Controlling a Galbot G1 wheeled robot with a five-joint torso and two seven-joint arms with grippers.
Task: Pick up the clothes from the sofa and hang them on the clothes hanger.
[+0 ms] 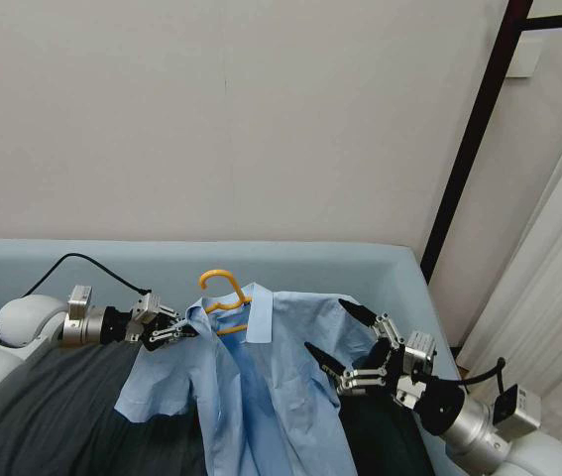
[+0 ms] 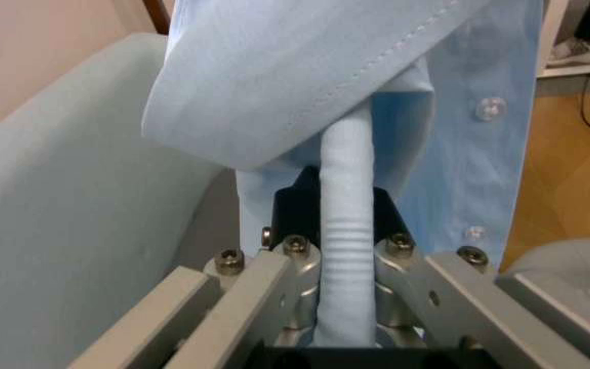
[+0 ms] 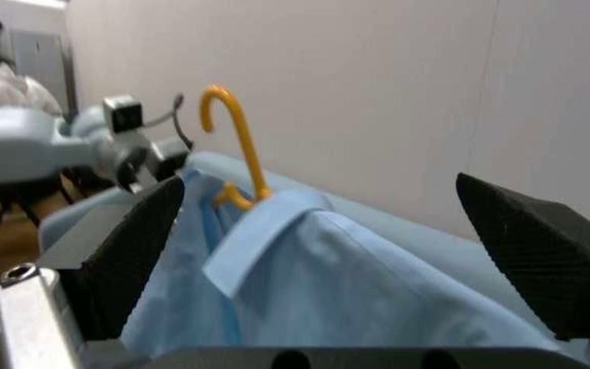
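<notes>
The light blue woven shirt (image 1: 261, 387) hangs on a curved orange-yellow hanger (image 1: 223, 288) against the sofa (image 1: 380, 270) backrest, its tail draped over the seat. In the left wrist view it shows stitched hems and clear round buttons (image 2: 488, 109). The left gripper (image 1: 179, 332) is clamped tight on a rolled fold of the shirt's front edge by the collar. The right gripper (image 1: 328, 327) hovers spread wide at the other shoulder, its textured black pads (image 3: 536, 254) holding nothing. Dark grey cloth (image 1: 53, 407) lies on the seat's left end.

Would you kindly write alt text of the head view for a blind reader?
A light blue shirt on an orange hanger lies over a pale blue sofa; the left gripper is shut on it near the collar, and the right gripper hovers open by its shoulder.
</notes>
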